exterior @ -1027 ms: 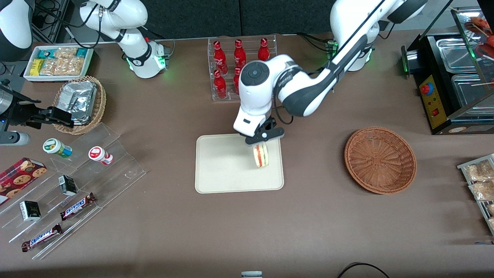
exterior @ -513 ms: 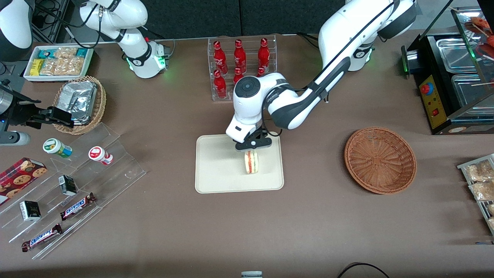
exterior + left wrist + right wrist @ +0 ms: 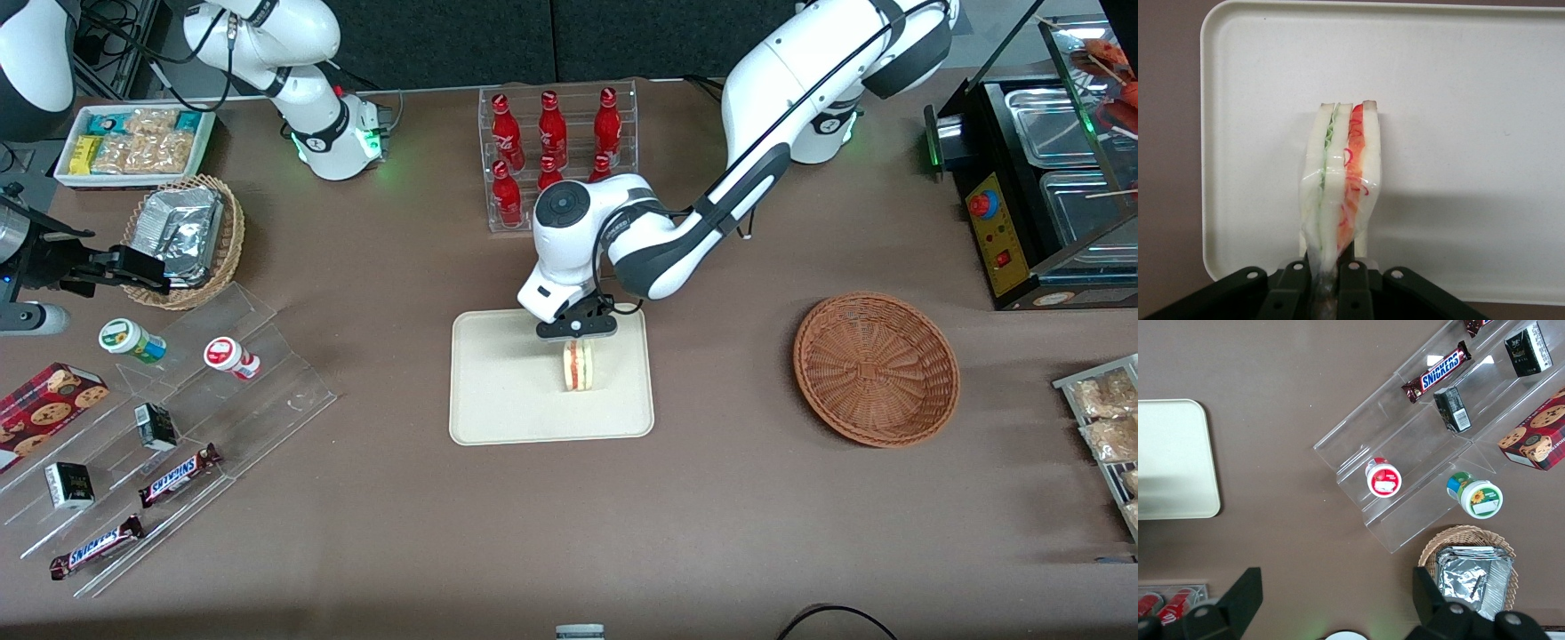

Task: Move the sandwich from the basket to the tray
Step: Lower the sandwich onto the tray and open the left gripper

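Tool (image 3: 576, 336) sits near the middle of the front picture, over the tray (image 3: 498, 400), and its two fingers are squeezed tight on one end of the sandwich (image 3: 578, 365). In the wrist picture the tool (image 3: 1331, 283) pinches the wrapped sandwich (image 3: 1338, 177) between the black fingers, with the cream tray (image 3: 1458, 87) under it. The sandwich stands on edge, with its red stripe facing up at the camera. I cannot tell if it already touches the tray or hangs just above it.

Going left to right in the front picture: the tray is in the middle, the sandwich is above its right half, and the brown basket (image 3: 876, 369) lies far to the right on the tabletop (image 3: 711, 533). No sandwich is in the basket now.

The job looks almost done. What could go wrong? The sandwich is thin and stands on its edge, so it may tip over when the fingers let go. If it is let go from too high, it may bounce or slide toward the right rim. The soft wrap could also stick to a finger and get pulled up again.
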{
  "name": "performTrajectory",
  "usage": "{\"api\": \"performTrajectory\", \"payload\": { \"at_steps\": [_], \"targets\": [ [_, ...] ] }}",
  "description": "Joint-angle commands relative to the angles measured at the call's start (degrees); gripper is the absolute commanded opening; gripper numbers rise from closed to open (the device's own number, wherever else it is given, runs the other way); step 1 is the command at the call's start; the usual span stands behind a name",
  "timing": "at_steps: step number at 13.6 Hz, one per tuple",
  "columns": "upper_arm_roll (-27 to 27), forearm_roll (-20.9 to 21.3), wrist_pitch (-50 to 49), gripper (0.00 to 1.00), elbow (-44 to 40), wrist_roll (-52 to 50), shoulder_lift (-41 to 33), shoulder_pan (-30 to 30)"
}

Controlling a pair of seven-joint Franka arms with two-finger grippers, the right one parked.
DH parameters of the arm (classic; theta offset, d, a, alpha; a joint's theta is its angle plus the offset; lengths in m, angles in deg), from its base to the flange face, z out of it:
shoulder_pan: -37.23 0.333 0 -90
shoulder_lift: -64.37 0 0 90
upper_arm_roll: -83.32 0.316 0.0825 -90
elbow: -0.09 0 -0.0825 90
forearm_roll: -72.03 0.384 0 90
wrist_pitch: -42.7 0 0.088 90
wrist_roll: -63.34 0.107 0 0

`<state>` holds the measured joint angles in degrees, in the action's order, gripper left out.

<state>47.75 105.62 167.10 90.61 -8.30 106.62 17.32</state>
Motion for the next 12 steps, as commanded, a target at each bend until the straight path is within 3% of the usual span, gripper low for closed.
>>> {"api": "performTrajectory", "payload": {
  "at_steps": [1, 3, 4, 5, 6, 7, 8, 12],
  "targets": [
    [0.3, 1.2, 0.9, 0.01, -0.3, 0.7, 0.9, -0.3],
    [0.3, 2.5, 1.1, 0.05, -0.4, 0.7, 1.4, -0.2],
    [0.3, 2.7, 1.2, 0.13, -0.5, 0.7, 1.9, -0.2],
    [0.3, 2.8, 1.2, 0.33, -0.6, 0.7, 2.1, -0.2],
    [0.3, 2.8, 1.2, 0.68, -0.8, 0.8, 2.2, -0.2],
    [0.3, 2.8, 1.1, 0.87, -0.8, 0.9, 2.1, -0.2],
    [0.3, 2.7, 0.9, 0.99, -1.0, 0.8, 1.9, -0.3],
    [0.0, 1.8, -1.8, 0.99, -3.2, -0.4, -1.7, 0.0]
  ]
}}
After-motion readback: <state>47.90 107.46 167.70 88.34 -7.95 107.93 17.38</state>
